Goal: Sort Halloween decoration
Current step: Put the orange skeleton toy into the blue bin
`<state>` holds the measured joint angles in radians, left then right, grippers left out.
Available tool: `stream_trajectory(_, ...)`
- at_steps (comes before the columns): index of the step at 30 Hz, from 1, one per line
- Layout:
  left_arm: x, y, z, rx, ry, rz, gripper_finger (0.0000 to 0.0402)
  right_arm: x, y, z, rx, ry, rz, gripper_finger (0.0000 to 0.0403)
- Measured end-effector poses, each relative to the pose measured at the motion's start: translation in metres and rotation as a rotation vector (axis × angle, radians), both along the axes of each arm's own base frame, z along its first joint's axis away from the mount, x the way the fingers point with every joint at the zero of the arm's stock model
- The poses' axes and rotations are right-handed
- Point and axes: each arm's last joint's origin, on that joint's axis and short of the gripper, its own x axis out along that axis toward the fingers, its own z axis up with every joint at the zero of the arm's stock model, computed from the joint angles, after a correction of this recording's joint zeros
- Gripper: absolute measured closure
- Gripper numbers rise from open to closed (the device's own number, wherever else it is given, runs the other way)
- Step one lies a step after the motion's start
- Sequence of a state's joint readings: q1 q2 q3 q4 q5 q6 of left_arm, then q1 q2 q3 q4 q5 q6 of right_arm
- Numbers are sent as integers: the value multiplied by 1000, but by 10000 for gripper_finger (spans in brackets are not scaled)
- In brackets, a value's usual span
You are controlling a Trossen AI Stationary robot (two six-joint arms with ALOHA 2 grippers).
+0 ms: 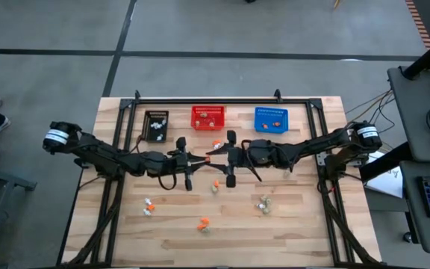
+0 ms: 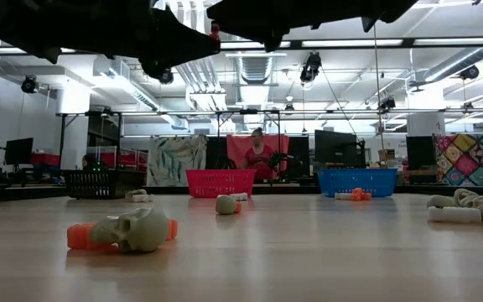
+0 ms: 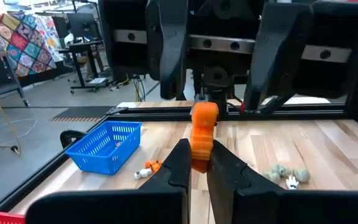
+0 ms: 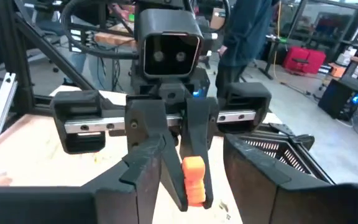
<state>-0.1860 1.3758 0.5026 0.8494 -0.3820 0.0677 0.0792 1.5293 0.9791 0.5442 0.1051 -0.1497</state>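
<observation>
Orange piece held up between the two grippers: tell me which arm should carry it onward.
Left, probably. The left gripper is shut on the orange piece, while the right gripper stands open around it, gripping nothing.

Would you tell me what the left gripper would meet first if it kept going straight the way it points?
Most likely the right gripper, open directly ahead of the left gripper, which is shut on an orange trinket.
</observation>
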Motion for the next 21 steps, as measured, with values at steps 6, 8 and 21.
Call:
stream_trajectory(6, 1, 0, 2, -7, -8, 0, 397, 4, -2, -7, -7, 17, -4, 248)
stream_trajectory(8, 2, 0, 3, -7, -12, 1, 397, 4, -3, -8, -9, 21, -9, 257)
stream_trajectory(21, 3, 0, 2, -3, -6, 0, 396, 5, -3, -10, -58, 24, 1, 345)
